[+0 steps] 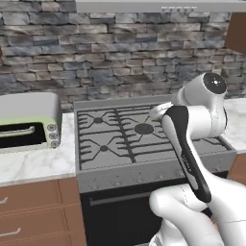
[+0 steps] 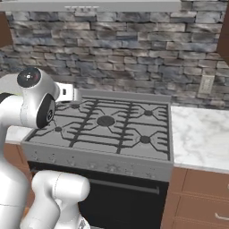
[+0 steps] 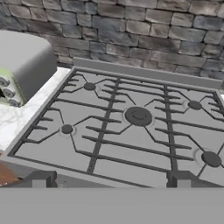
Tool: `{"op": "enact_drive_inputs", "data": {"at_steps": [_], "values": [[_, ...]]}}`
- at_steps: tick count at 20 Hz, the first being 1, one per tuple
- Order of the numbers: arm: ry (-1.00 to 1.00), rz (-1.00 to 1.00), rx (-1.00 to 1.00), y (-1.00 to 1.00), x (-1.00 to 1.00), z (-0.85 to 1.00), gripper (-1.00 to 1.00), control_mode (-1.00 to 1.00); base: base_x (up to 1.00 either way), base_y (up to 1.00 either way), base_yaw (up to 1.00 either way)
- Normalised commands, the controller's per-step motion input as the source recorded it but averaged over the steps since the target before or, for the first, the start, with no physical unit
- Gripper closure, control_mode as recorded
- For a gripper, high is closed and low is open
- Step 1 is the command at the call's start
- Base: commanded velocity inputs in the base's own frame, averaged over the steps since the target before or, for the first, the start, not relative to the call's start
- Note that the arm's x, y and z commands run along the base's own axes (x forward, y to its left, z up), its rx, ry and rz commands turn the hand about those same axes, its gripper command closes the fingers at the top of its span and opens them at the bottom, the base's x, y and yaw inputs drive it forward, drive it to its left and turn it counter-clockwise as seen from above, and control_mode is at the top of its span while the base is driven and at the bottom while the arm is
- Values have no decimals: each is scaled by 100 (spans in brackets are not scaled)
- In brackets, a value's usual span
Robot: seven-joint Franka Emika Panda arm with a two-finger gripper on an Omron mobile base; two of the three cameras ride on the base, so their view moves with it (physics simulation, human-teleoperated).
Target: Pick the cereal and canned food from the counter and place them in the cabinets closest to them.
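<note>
Wide-open empty claw (image 3: 109, 180) hangs over the grey gas stovetop (image 3: 131, 127); driving off blindly could clip the grey toaster oven (image 1: 26, 122) on the white marble table (image 1: 33, 163)

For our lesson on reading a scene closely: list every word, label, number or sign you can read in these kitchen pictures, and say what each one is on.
No readable text anywhere.
Toaster oven: three round knobs, no legible markings.
Stovetop: front panel knobs blurred, no lettering visible.
Wall outlet: blank.
Range hood: small marks, too small to read.
</note>
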Motion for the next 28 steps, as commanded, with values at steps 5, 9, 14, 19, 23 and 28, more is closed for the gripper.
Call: {"op": "enact_drive_inputs", "data": {"at_steps": [5, 9, 14, 19, 23, 28], "values": [[0, 0, 0, 0, 0, 0, -100, 100, -2, -64, 0], [0, 0, 0, 0, 0, 0, -100, 100, -1, -59, 0], [0, 0, 0, 0, 0, 0, -100, 100, 0, -57, 0], [0, 0, 0, 0, 0, 0, -100, 100, 0, -59, 0], [0, 0, 0, 0, 0, 0, -100, 100, 0, -55, 0], [0, 0, 0, 0, 0, 0, -100, 100, 0, -55, 0]]}}
